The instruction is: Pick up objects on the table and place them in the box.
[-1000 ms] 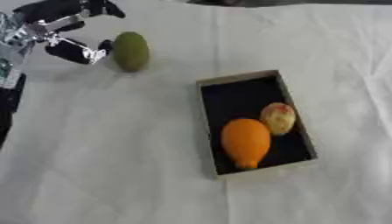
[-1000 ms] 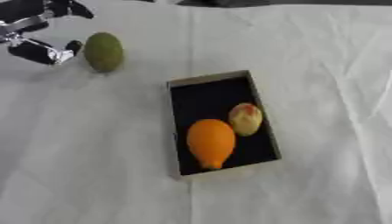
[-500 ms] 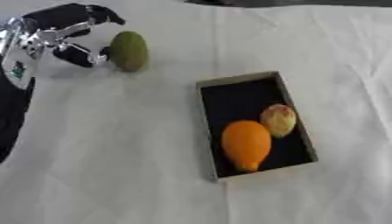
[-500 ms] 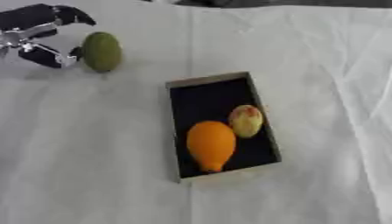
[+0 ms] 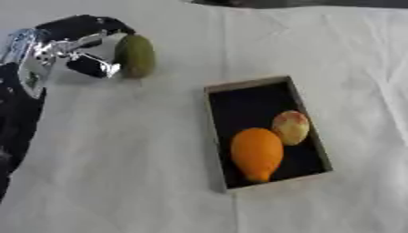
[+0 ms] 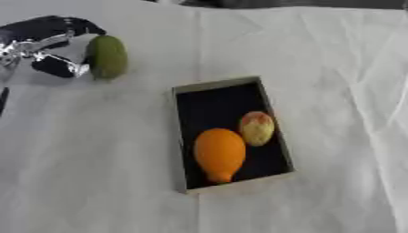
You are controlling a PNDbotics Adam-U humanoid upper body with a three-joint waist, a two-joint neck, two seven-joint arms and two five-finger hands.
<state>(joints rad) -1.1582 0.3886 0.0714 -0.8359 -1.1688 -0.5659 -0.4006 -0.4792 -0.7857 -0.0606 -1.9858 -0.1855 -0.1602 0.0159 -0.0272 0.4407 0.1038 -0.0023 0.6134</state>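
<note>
A green oval fruit (image 5: 135, 55) lies on the white cloth at the upper left. My left hand (image 5: 76, 43) comes in from the left edge and brackets it: its fingers (image 5: 104, 25) curve over the fruit's top end, and the thumb (image 5: 94, 66) reaches its lower left side. The hand is open, and whether it touches the fruit is unclear. A shallow black box (image 5: 239, 101) with a tan rim sits at centre right. It holds an orange fruit (image 5: 257, 153) and a smaller yellow-red fruit (image 5: 291, 128). My right hand does not show.
A white wrinkled cloth (image 6: 95, 173) covers the whole table. My left arm's dark body (image 5: 14, 132) runs down the left edge. A dark strip (image 5: 303, 2) lies along the far edge.
My left hand has moved right, closing in until its fingers and thumb bracket the green fruit. The fruit and the box have stayed in place.
</note>
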